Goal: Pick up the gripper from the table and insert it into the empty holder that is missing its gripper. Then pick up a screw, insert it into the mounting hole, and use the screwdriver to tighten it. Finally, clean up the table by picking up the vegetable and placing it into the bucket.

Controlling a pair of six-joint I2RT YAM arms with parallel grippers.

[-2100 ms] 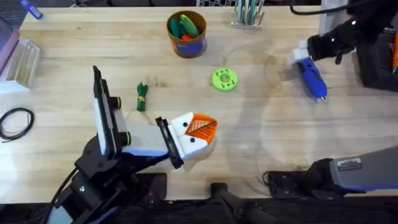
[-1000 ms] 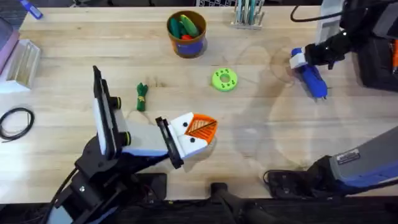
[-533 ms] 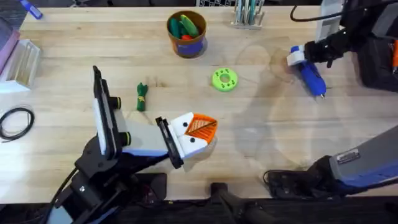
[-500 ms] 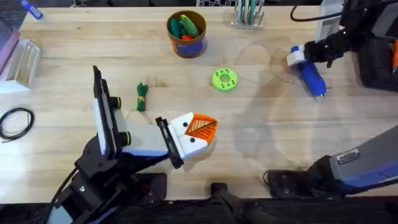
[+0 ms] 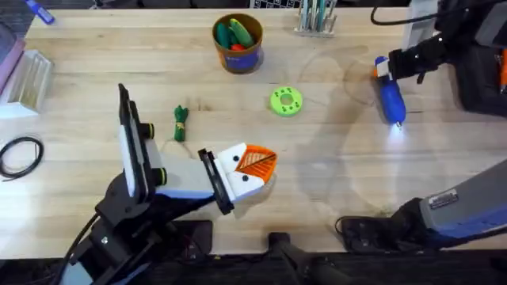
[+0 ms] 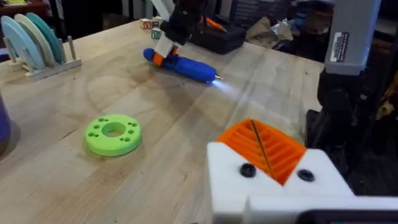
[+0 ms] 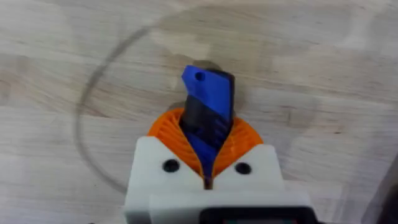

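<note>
Light wood table (image 5: 87,170), w/ bucket (image 5: 238,44), green disc (image 5: 286,101), vegetable (image 5: 181,123), black cable loop (image 5: 20,154)

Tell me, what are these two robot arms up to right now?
The right gripper is clamped on a thick blue electric screwdriver, whose tip light glows on the light wooden table. The left gripper, white with orange ribbed pads, rests shut near the table's front. The small dark-green toy vegetable lies on the wood, not yet in the purple-blue bucket.

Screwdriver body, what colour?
Blue. The screwdriver shows best in the left wrist view, held in the right gripper.
</note>
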